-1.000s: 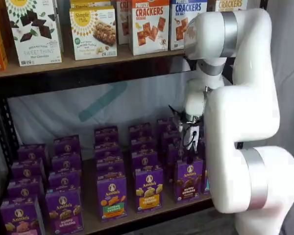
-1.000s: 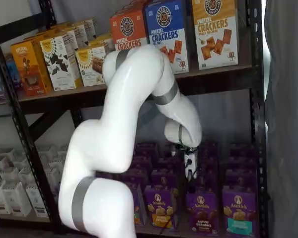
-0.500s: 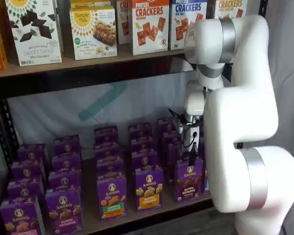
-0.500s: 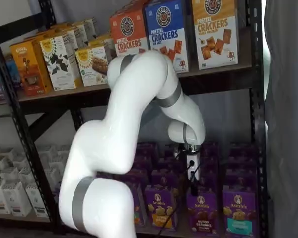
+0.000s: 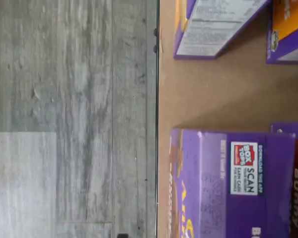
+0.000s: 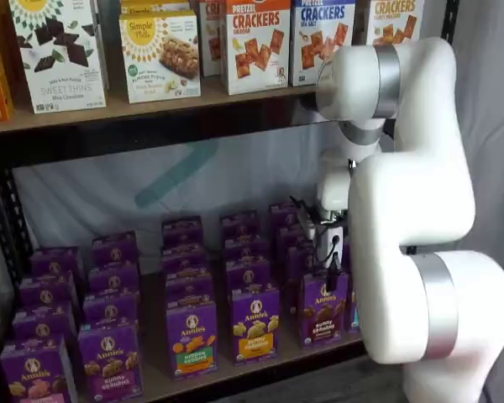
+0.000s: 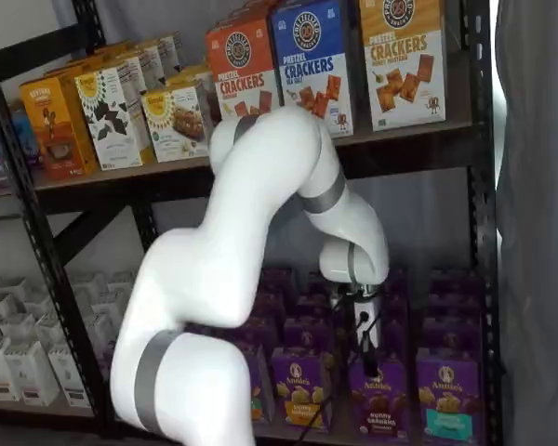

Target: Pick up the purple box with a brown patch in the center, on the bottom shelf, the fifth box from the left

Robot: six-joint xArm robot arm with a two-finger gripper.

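Observation:
The purple box (image 6: 323, 307) stands upright at the front of the bottom shelf (image 6: 154, 375), with a white logo and a dark brown "bunny grahams" band. It also shows in a shelf view (image 7: 379, 401). My gripper (image 6: 329, 262) hangs straight above the box's top edge, with its black fingers just at the carton top (image 7: 365, 353). No gap between the fingers shows, so I cannot tell if they are open. The wrist view shows a purple carton top (image 5: 238, 183) with a Box Tops label, on the tan board (image 5: 213, 89).
A purple carton with a yellow-orange band (image 6: 254, 323) stands left of the target, and one with a teal patch (image 7: 448, 406) stands to its right. More purple cartons fill the rows behind. Cracker boxes (image 6: 256, 42) fill the upper shelf. The grey floor (image 5: 74, 99) lies beyond the shelf's black rim.
My gripper has come down toward the top of the purple box and shifted slightly to the right. The boxes have not moved.

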